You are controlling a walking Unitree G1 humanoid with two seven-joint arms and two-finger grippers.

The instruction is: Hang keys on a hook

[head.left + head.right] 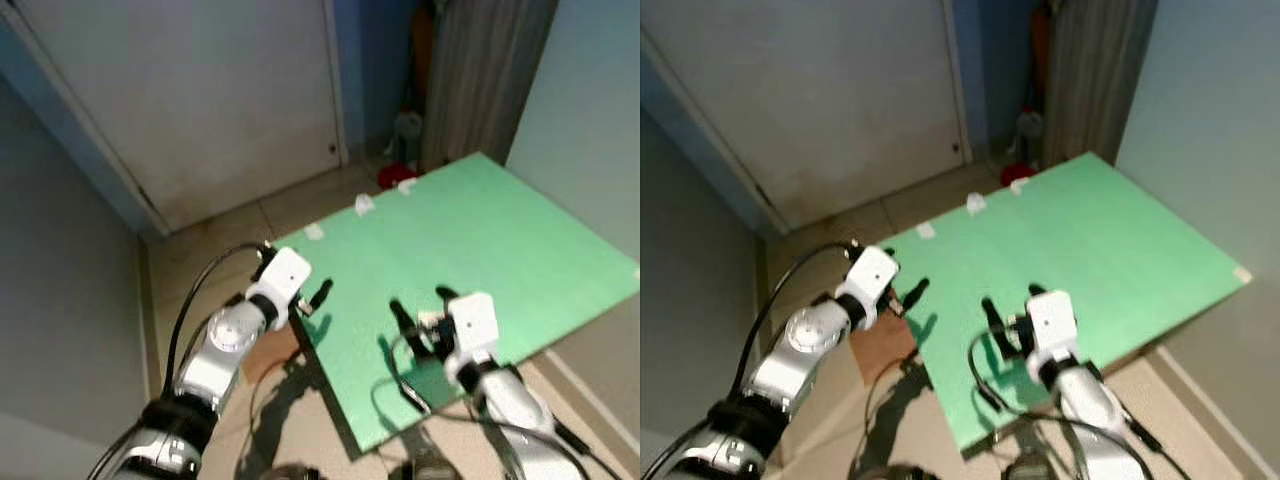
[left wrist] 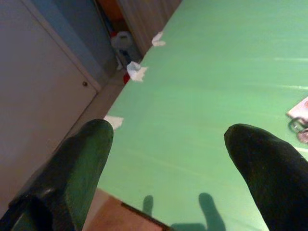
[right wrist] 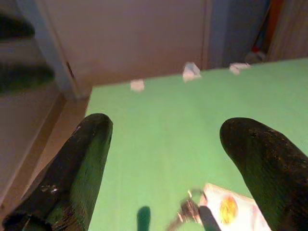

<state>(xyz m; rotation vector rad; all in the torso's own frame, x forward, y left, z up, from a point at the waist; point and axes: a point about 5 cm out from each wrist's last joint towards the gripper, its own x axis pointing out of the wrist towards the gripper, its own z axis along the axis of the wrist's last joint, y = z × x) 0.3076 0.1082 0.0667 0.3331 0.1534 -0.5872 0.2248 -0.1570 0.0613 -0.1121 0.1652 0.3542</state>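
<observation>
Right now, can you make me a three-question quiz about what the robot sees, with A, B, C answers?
1. Where do the keys lie?
A. on the green board
B. on the floor by the door
C. on a chair

2. How many small bits of white tape are stuck along the board's far edge?
A. one
B. three
C. six

3. How is the right gripper?
A. shut on the keys
B. open above the keys
C. pressed flat against the door

Answers:
1. A: the right wrist view shows the keys beside a white card on the green board.
2. B: three bits of white tape are stuck in a row near that edge.
3. B: the right gripper has its fingers spread wide, with the keys lying loose between them; the left gripper is open too.
</observation>
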